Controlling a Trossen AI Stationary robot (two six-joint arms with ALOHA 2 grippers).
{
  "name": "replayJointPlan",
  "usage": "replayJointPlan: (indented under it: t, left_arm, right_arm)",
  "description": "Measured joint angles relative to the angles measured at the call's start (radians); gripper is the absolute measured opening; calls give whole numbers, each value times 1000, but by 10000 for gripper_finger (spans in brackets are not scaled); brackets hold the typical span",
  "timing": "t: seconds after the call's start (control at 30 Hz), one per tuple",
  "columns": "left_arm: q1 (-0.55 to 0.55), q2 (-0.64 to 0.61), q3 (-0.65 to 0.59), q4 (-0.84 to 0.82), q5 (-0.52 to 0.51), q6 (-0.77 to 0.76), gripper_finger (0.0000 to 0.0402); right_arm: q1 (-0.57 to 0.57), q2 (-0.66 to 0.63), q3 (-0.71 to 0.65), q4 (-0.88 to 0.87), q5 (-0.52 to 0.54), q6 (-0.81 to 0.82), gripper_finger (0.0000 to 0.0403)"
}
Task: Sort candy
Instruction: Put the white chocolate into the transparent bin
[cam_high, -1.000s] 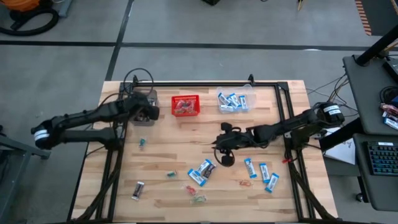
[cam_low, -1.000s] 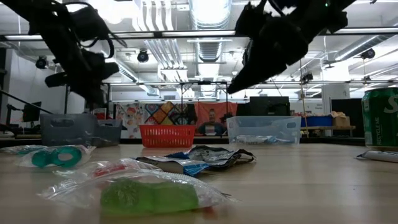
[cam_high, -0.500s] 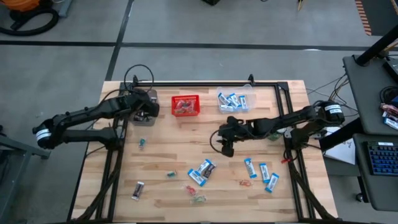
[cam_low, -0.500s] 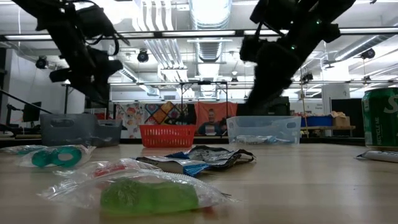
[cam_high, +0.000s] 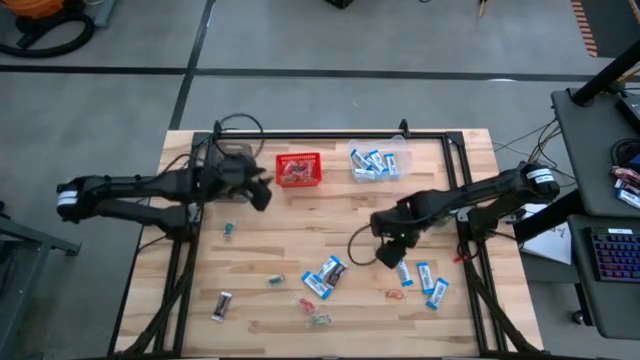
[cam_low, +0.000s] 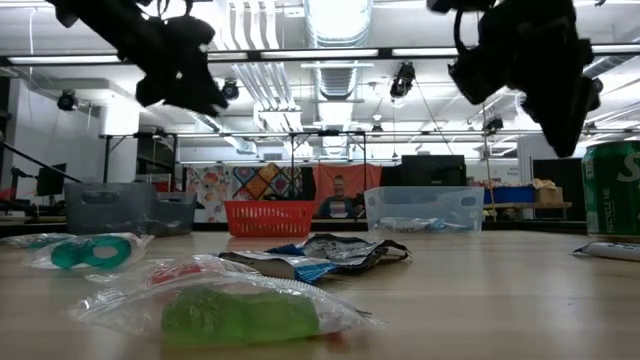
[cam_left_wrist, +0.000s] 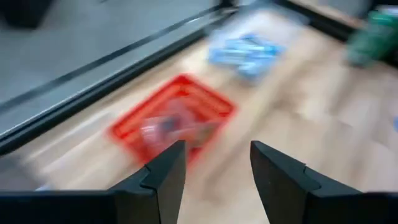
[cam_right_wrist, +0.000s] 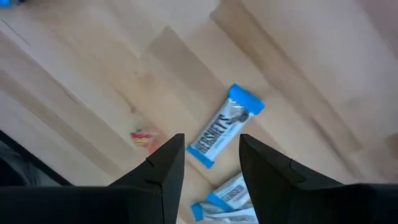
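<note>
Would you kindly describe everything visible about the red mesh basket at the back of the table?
The red basket is small and rectangular, with open-mesh walls that look like plastic. It stands upright on the wooden table near the back edge, left of the clear bin, touching neither. A few wrapped candies lie inside. The left tool hovers open just to its left, not touching it.

Red basket (cam_left_wrist: 177, 115) (blurred) beyond empty tool (cam_left_wrist: 214, 168)

The left wrist view is motion-blurred: the red basket (cam_left_wrist: 177, 121) contents and the clear bin (cam_left_wrist: 245, 50) packets are indistinct. A second blue-and-white packet (cam_right_wrist: 221, 200) is cut off at the frame's edge.
</note>
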Motion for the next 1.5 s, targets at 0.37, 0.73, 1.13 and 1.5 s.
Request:
replayJointPlan:
  t: [0.37, 0.73, 1.13, 1.5]
  left_arm:
    - [-243, 90, -8, 352, -6, 48, 162]
    - [-329, 162, -8, 395, -7, -60, 162]
    - [-350, 259, -8, 484, -6, -108, 162]
    - [-403, 267, -8, 490, -8, -118, 162]
  right_arm:
    - [201, 31, -14, -8, 116, 200, 144]
    - [349, 42, -21, -33, 190, 309, 144]
    - [357, 119, -80, -18, 281, 319, 144]
    - [330, 251, -78, 76, 344, 240, 144]
